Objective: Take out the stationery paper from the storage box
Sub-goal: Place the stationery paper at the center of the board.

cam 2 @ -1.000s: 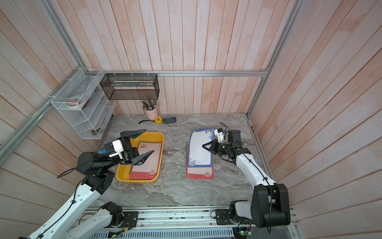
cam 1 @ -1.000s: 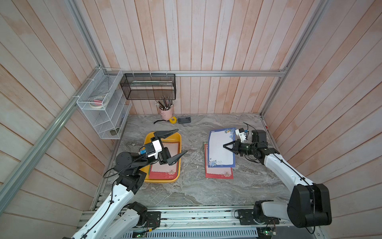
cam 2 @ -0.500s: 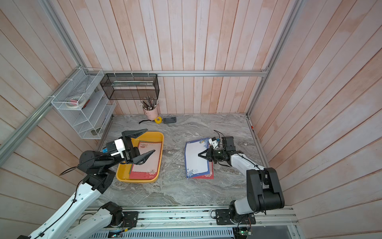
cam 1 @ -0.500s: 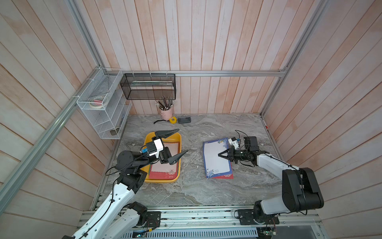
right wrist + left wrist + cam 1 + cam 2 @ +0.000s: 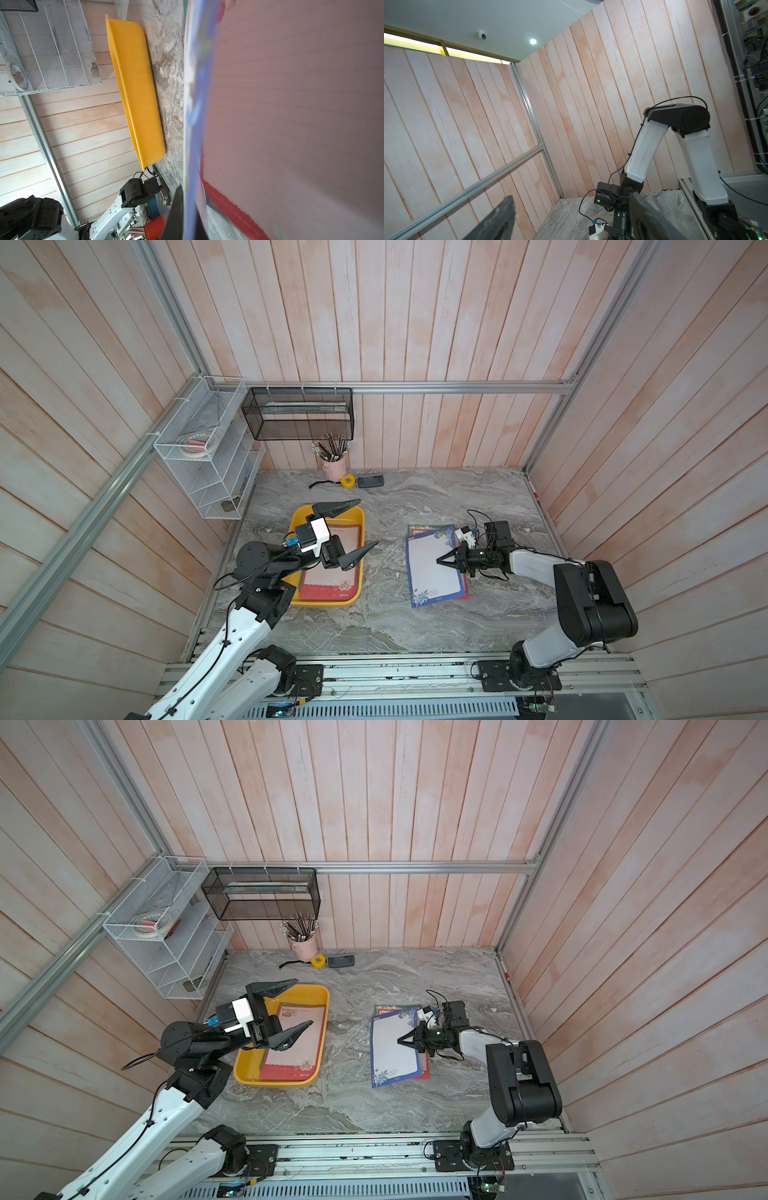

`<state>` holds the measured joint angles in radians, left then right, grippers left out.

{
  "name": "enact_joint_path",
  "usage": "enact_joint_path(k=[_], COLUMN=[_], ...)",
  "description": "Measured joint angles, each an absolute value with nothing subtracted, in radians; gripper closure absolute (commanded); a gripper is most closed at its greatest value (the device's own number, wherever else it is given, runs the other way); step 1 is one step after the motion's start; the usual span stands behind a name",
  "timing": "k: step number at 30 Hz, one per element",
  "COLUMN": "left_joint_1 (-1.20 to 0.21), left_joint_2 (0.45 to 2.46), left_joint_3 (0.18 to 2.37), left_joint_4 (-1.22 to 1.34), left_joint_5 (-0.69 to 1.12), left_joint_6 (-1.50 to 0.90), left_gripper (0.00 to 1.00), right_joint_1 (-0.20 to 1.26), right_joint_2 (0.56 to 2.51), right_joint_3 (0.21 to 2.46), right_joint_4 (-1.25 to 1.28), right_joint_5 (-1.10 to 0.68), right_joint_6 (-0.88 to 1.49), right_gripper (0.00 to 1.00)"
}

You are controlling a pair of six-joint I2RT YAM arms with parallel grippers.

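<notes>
grey marble table | pink plank walls | left pincer wide, empty | right pincer clamps stationery paper

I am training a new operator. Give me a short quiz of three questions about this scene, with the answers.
1. True or false: the left gripper is open.
2. Which border colour has the held sheet in the right gripper? A red, B blue, C green.
3. Fill in: the top sheet lying in the storage box has a ___ border.
Key: 1 true; 2 B; 3 red.
</notes>
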<state>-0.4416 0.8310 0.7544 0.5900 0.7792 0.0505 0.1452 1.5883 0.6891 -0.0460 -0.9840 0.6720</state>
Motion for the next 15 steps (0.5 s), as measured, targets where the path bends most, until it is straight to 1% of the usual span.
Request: enact_joint_path(k=[5,15], left_joint_1=[-0.442,-0.442], left_joint_2=[0.831,0.830], left_joint_3=[0.754,0.754], left_joint_4=[0.590,0.583], left_joint_5=[0.777,0.777], left_joint_6=[0.057,0.060], left_gripper=[0.12,0.12], right_joint_1=[0.141,0.118], right_joint_2=[1.620,1.634], right_joint_3=[0.689,0.682], right_joint_4=[-0.048,-0.028], right_joint_5=[-0.971,-0.961], right_joint_6=[0.662,0.662], right_gripper=[0.96,0.96])
